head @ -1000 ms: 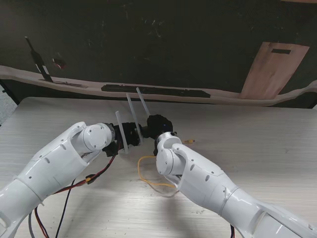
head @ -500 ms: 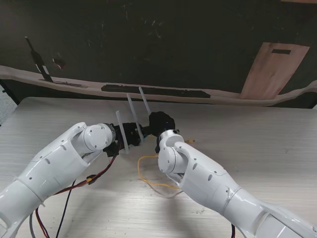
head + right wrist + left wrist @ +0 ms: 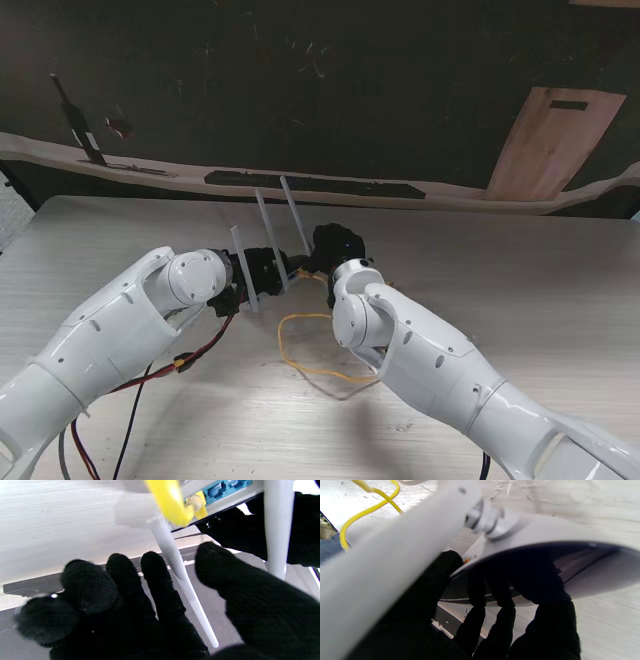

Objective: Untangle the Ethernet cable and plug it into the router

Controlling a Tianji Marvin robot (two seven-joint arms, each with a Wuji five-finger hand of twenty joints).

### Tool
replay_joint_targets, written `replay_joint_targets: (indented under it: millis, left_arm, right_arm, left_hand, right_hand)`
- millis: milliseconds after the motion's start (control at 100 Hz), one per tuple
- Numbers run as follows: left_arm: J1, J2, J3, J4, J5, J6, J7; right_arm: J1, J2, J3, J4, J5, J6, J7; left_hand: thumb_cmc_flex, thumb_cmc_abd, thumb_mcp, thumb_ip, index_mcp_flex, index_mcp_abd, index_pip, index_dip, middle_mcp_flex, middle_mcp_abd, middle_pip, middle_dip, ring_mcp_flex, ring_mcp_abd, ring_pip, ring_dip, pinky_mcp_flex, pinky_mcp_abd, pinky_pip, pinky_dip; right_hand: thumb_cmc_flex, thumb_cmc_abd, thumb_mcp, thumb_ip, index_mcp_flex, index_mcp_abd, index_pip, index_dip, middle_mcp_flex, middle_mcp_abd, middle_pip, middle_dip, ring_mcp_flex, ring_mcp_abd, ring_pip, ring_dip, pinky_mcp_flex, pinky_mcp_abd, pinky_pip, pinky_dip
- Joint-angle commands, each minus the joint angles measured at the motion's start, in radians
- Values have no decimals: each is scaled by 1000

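Observation:
My left hand (image 3: 258, 272) is shut on the white router (image 3: 570, 537), holding it off the table, its black fingers (image 3: 500, 620) curled under the body. Three white antennas (image 3: 268, 235) stick up from it. The yellow Ethernet cable (image 3: 282, 335) lies in a loop on the table nearer to me and rises to the router. In the right wrist view its plug (image 3: 197, 505) sits in the yellow port of the rear panel (image 3: 225, 491), beside blue ports. My right hand (image 3: 338, 246) hovers just right of the router, fingers (image 3: 140, 605) nearly shut.
Red and black wires (image 3: 190, 355) trail along my left arm. A long dark strip (image 3: 310, 183) lies along the pale wood table's (image 3: 520, 290) far edge. A wooden board (image 3: 550, 140) leans at the back right and a black tool (image 3: 85, 135) at the back left.
My right hand has shifted right and a little farther from me. The cable's free end no longer lies right of my wrist; the cable now runs up to the router. The left hand barely moved.

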Motion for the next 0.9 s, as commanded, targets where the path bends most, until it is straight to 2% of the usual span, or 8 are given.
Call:
replay_joint_targets:
  millis: [0, 120, 710, 890]
  left_arm:
    - [48, 2, 28, 48, -8, 22, -53]
    - [47, 2, 29, 49, -8, 22, -52]
    - [42, 0, 36, 57, -12, 22, -51]
    - [42, -1, 37, 58, -12, 23, -50]
  right_arm:
    - [-8, 7, 1, -17, -2, 1, 21]
    - [-10, 18, 0, -33, -11, 4, 48]
    - [-12, 39, -22, -70, -26, 9, 118]
    - [-9, 39, -30, -70, -26, 14, 127]
  left_hand:
    - [229, 151, 198, 56, 118, -37, 147, 47, 122, -89, 165, 69, 165, -199, 269, 105, 114, -173, 304, 93]
    - [229, 151, 196, 56, 119, -38, 148, 47, 123, -88, 166, 70, 163, -198, 268, 105, 113, -172, 303, 93]
    - [232, 154, 193, 56, 121, -42, 148, 47, 123, -90, 165, 69, 161, -198, 266, 104, 111, -171, 301, 92]
    - [234, 155, 192, 56, 119, -39, 149, 48, 123, -90, 165, 69, 161, -196, 266, 104, 110, -170, 301, 92]
  right_hand:
    - [16, -35, 28, -28, 32, 5, 11, -2, 4, 92, -5, -16, 3, 34, -6, -11, 1, 69, -10, -16]
    - [24, -58, 34, -59, 30, -12, 44, -33, -1, 80, -14, -15, 3, 33, -26, -20, -4, 69, -25, -31]
    - [31, -117, 54, -73, 48, -19, 84, -62, 14, 66, -23, -12, 4, 19, -11, -10, -2, 69, -9, -44]
    - [69, -145, 67, -104, 34, -18, 125, -103, 19, 62, -22, -10, 5, 12, 1, -2, 0, 69, 5, -47]
